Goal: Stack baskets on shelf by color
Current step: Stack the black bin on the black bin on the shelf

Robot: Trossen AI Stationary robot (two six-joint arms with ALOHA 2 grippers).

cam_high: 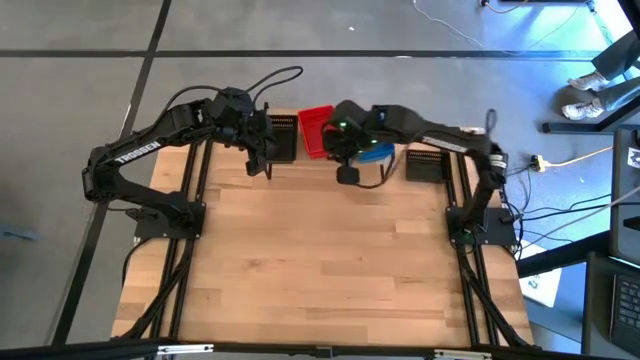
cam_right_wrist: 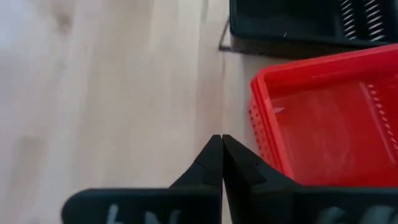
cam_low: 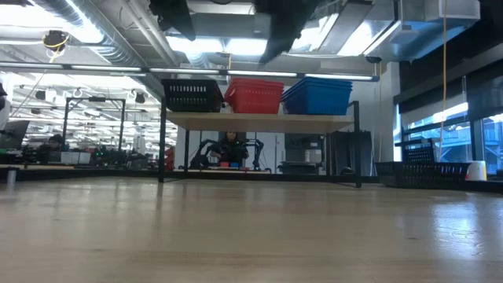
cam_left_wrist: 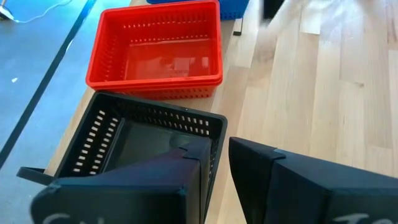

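Note:
The shelf (cam_low: 259, 122) stands at the table's far edge. On its top sit a black basket (cam_low: 191, 96), a red basket (cam_low: 254, 96) and a blue basket (cam_low: 317, 96), side by side. My left gripper (cam_left_wrist: 216, 180) is open by a narrow gap and hovers above the black basket (cam_left_wrist: 149, 134). One finger is over the basket's inside and one is beyond its wall, and it touches nothing. My right gripper (cam_right_wrist: 222, 140) is shut and empty. It hangs over the table just in front of the shelf, near the red basket (cam_right_wrist: 329, 124).
Another black basket (cam_high: 425, 165) sits on the tabletop to the right of the shelf and also shows in the low view (cam_low: 424, 173). The wide wooden tabletop (cam_high: 320, 260) stretches toward the near edge. A person's feet (cam_high: 598, 85) show on the floor at the far right.

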